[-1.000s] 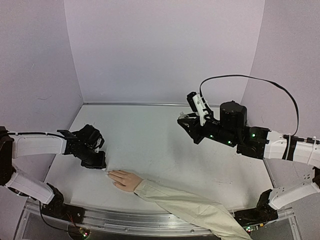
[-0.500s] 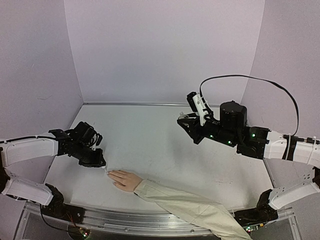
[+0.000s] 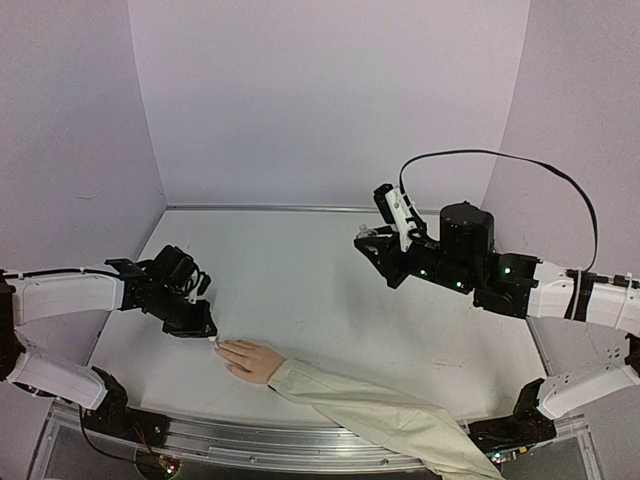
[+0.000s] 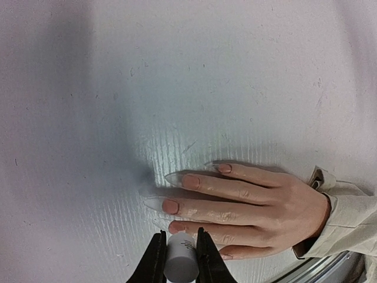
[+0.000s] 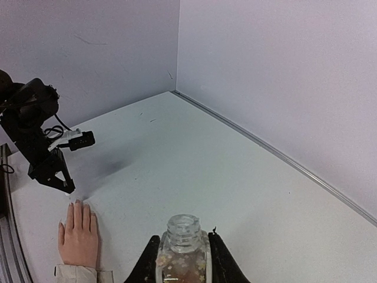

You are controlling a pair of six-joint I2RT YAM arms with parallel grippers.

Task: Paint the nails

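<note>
The mannequin hand [image 3: 255, 360] lies palm down near the table's front edge, fingers pointing left, with a beige sleeve [image 3: 380, 415]. In the left wrist view its nails [image 4: 171, 206] show as pinkish ovals with long clear tips. My left gripper [image 3: 205, 330] is shut on a white cap [image 4: 181, 259] held just above the fingertips, its front end over the nail of the third finger down [image 4: 177, 227]. My right gripper [image 3: 368, 240] is shut on a small clear open bottle [image 5: 182, 250] with glitter flecks, held up over the table's right middle.
Lilac walls close the table at the back and both sides. A metal rail [image 3: 300, 445] runs along the front edge under the sleeve. A black cable [image 3: 500, 158] loops above the right arm. In the right wrist view the left arm [image 5: 35, 135] stands behind the hand [image 5: 76, 236].
My left gripper drew slightly left and back, then returned right toward the fingertips. The right arm and the bottle have not moved.
</note>
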